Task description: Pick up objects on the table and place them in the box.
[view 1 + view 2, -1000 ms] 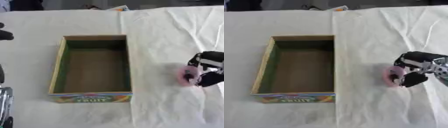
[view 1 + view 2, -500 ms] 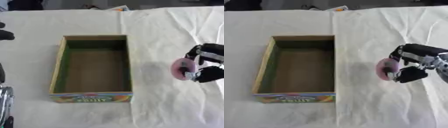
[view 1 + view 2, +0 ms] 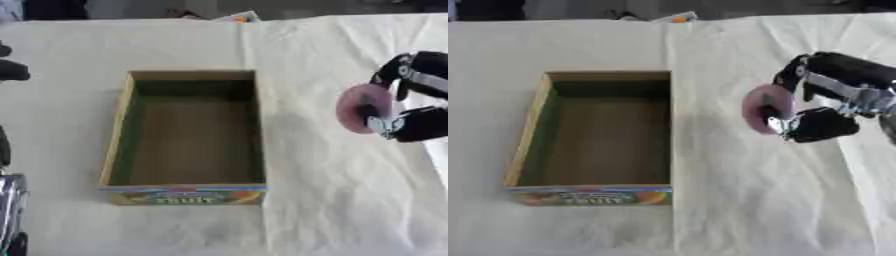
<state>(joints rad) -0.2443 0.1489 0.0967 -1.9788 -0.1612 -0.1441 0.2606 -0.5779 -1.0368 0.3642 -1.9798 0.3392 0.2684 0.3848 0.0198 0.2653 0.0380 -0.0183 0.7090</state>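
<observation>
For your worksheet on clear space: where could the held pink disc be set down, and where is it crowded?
Free: the whole box floor, and the cloth between box and right robot hand. Crowded only around that hand, curled on the pink disc.

The right robot hand (image 3: 820, 107) holds a pink round disc (image 3: 760, 108); the open cardboard box (image 3: 597, 135) sits on the cloth-covered desk (image 3: 737, 200) to its left.

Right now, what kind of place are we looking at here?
Probably a staged tabletop for pick-and-place practice, not a home: a table draped in a wrinkled white cloth, one open cardboard box with a fruit-printed front, and the robot's right hand holding a pink round object.
</observation>
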